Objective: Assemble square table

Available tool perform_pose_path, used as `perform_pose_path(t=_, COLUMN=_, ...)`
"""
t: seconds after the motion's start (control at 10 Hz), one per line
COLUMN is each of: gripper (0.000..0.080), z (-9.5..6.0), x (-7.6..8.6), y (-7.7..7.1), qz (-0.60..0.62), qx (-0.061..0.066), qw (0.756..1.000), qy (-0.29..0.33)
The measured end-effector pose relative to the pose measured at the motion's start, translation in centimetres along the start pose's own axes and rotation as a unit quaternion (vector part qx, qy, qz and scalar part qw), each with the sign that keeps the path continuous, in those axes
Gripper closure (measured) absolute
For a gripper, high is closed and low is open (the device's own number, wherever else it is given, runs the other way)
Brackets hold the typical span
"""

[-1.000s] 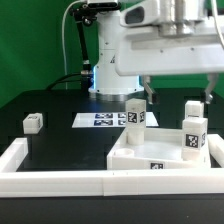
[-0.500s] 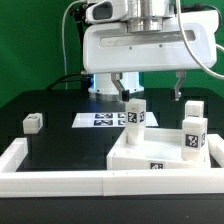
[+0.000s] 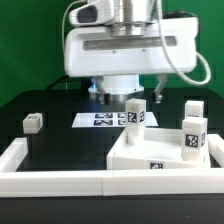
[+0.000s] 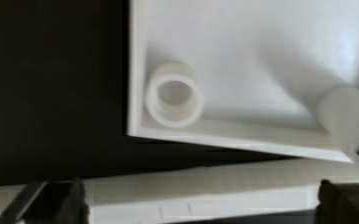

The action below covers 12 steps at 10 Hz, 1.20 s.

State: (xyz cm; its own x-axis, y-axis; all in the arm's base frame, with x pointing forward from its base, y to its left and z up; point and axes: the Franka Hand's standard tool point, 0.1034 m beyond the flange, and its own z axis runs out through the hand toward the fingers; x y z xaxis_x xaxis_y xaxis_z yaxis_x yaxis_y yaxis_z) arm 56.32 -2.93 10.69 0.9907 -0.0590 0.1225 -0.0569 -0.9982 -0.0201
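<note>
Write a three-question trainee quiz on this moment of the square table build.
1. True or false: the gripper holds a leg.
2. How many legs stand upright on the tabletop?
3. The loose leg lies toward which side of the exterior view? A) left B) right

Key:
1. False; it hangs above the parts, holding nothing.
2. Three.
3. A

We list: the square table slab (image 3: 165,160) lies at the exterior view's right, against the rail (image 3: 55,181) in front. On the slab stand three legs, one (image 3: 135,117) toward its far left corner, two (image 3: 194,133) at its right. A fourth leg (image 3: 33,122) lies well apart at the left. The marker board (image 3: 100,120) lies behind the slab.
</note>
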Motion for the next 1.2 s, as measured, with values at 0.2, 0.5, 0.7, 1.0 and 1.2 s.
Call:
perform_pose_path(t=0.2, gripper=0.0151, z=0.0, x=-0.1, y=2.1, qz=0.005, qx=-0.004, qw=1.000, qy=0.002)
perform_pose_path(t=0.5, gripper=0.0151, z=0.0, x=-0.2, y=4.4, qz=0.018, qx=-0.008, qw=1.000, qy=0.002)
perform_pose_path(t=0.7, gripper=0.0151, z=0.1, x=-0.6, y=6.1, qz=0.016, qx=-0.010, qw=1.000, qy=0.001)
perform_pose_path(t=1.0, gripper=0.0151, z=1.0, x=-3.3, y=11.6, qz=-0.008, qx=-0.015, qw=1.000, qy=-0.008)
perform_pose_path(t=1.2, gripper=0.0151, z=1.0, x=-4.3, y=14.1, qz=-0.012, qx=-0.017, qw=1.000, qy=-0.012)
